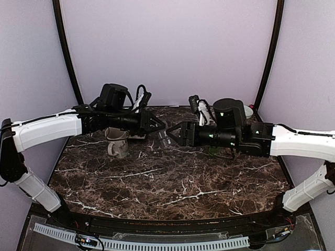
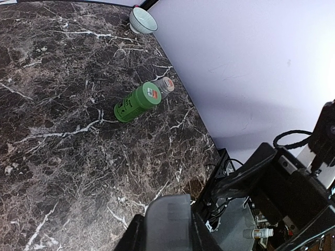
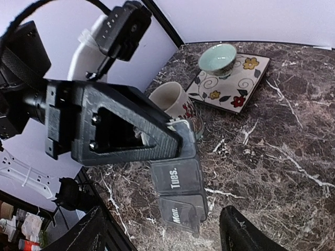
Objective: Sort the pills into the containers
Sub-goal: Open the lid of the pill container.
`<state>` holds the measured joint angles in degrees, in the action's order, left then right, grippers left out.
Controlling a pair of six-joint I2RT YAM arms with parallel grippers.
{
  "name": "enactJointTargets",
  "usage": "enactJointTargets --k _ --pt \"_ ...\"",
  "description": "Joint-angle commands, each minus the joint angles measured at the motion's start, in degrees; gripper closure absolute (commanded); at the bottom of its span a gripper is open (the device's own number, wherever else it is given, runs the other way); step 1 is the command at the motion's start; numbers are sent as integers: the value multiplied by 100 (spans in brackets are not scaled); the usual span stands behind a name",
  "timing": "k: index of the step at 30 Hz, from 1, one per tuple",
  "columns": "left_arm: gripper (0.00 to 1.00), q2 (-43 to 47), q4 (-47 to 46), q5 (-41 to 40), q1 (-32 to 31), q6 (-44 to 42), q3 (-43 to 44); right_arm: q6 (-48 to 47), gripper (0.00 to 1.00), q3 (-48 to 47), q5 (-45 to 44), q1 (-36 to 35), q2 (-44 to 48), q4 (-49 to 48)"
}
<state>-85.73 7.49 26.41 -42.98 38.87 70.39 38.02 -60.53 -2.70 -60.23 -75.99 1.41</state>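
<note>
The containers (image 3: 175, 178) are a dark grey strip of joined compartments, with lids marked "Tues." and "Mon." that look shut. My left gripper (image 3: 180, 142) is shut on the strip's far end and holds it above the marble table. In the left wrist view the strip (image 2: 167, 209) fills my left gripper (image 2: 167, 239). My right gripper (image 3: 167, 236) is open wide, with its fingers (image 3: 242, 235) to either side of the "Mon." end and apart from it. From above, my left gripper (image 1: 158, 125) and right gripper (image 1: 171, 130) meet at the strip (image 1: 165, 136). No pills show.
A white flowered mug (image 3: 170, 99) stands under the left arm (image 1: 118, 142). A teal bowl (image 3: 219, 56) sits on a flowered square plate (image 3: 246, 83). A green bottle (image 2: 137, 103) stands by a small clear jar (image 2: 164, 86). A pale bowl (image 2: 143, 20) stands at the back right corner.
</note>
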Motion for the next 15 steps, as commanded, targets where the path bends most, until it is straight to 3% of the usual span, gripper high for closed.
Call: enactJointTargets --k 1,15 --pt "100 -29 55 101 -7 140 237 121 26 -147 298 28 -30 215" --pt "100 -84 -89 143 13 296 221 234 33 -43 685 70 -197 185"
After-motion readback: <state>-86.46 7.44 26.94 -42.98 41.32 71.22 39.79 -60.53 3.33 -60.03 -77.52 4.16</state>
